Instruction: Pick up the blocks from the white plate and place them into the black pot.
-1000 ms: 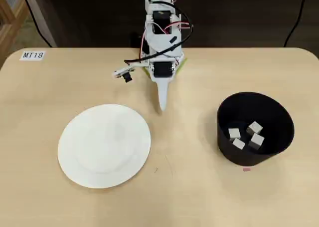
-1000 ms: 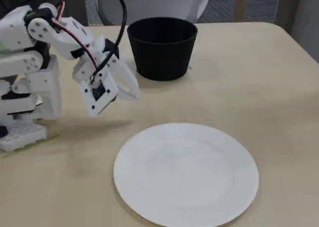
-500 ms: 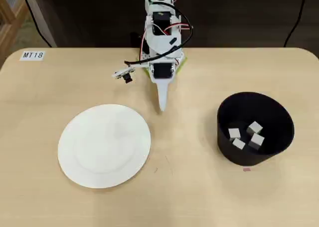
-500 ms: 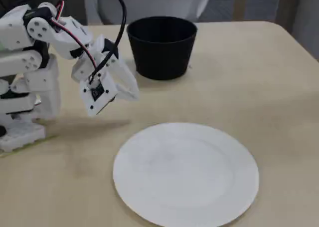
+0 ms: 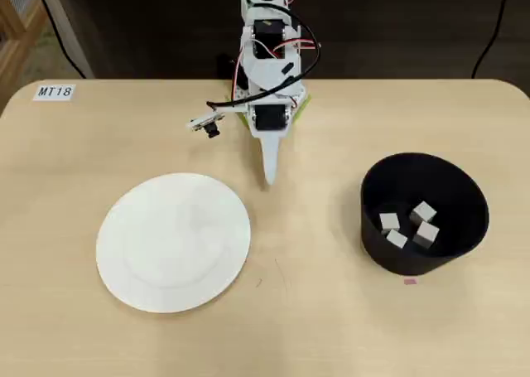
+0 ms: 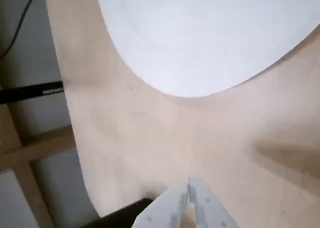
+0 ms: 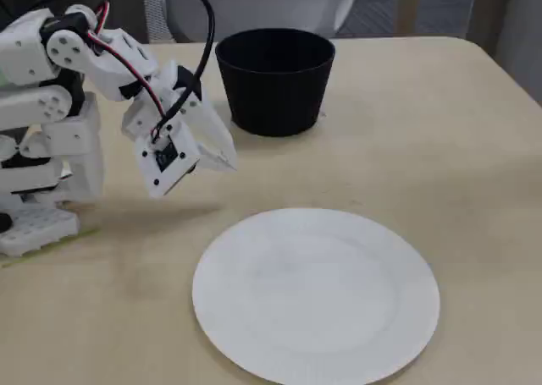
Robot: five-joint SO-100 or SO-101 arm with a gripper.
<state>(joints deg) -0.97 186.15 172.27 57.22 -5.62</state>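
The white plate (image 5: 173, 241) lies bare at the left of the table in the overhead view; it also shows in the wrist view (image 6: 210, 37) and the fixed view (image 7: 315, 294). The black pot (image 5: 423, 213) stands at the right and holds several whitish-grey blocks (image 5: 411, 226). In the fixed view the pot (image 7: 275, 80) hides its contents. My gripper (image 5: 269, 176) is shut and empty, folded back near the arm's base, above the table between plate and pot; its tips meet in the wrist view (image 6: 189, 190) and show in the fixed view (image 7: 227, 159).
The arm's white base (image 7: 38, 224) stands at the table's back edge. A label reading MT18 (image 5: 55, 91) is stuck at the back left corner. A small pink mark (image 5: 410, 281) lies in front of the pot.
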